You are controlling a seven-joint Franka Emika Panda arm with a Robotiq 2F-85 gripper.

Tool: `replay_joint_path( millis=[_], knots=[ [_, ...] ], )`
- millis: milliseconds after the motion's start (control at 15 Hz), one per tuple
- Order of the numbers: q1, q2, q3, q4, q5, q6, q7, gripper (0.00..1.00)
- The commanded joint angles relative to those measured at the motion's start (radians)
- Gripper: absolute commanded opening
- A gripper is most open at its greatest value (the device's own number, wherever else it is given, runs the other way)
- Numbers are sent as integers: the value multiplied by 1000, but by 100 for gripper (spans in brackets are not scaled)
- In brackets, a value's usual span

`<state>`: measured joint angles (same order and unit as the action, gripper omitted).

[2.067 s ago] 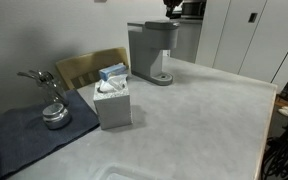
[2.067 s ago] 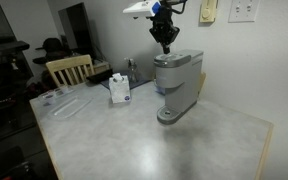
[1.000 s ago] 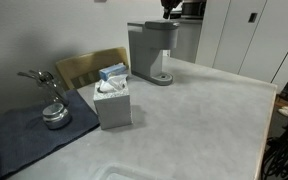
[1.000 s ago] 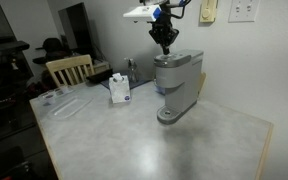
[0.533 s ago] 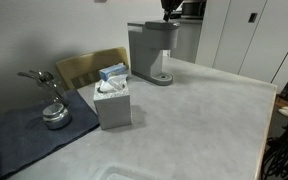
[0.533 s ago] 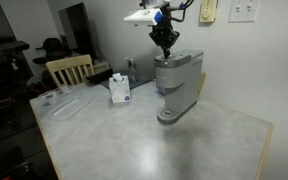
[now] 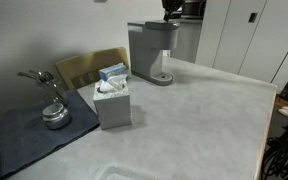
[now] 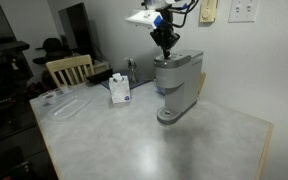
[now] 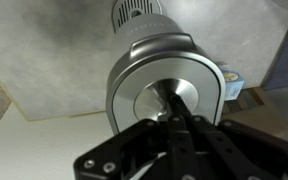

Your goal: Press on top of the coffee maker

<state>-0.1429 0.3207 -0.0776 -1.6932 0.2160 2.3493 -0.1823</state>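
Note:
The coffee maker (image 7: 152, 50) is a tall grey boxy machine with a flat overhanging head and a round base; it stands on the table at the far side in both exterior views (image 8: 177, 85). My gripper (image 8: 165, 45) hangs tilted over its head, fingertips at the top surface. In the wrist view the shut fingers (image 9: 170, 100) point at the round silver top (image 9: 164, 85) of the machine. Whether the tips touch the top cannot be told.
A white-grey tissue box (image 7: 113, 98) stands left of the machine, also seen in an exterior view (image 8: 120, 88). A wooden chair (image 7: 89, 66) is behind it. A metal item (image 7: 52, 105) lies on a dark cloth. The light table (image 7: 199, 115) spreads forward.
The gripper has stayed over the coffee maker's head, shifting only slightly; nothing else moved.

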Motion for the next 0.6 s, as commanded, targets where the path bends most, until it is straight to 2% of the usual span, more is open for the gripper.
replay_joint_path(
  millis=[0, 533],
  knots=[
    [-31, 5, 29, -50, 52, -21, -43, 0],
    [-31, 6, 28, 3, 44, 0, -47, 0]
  ],
)
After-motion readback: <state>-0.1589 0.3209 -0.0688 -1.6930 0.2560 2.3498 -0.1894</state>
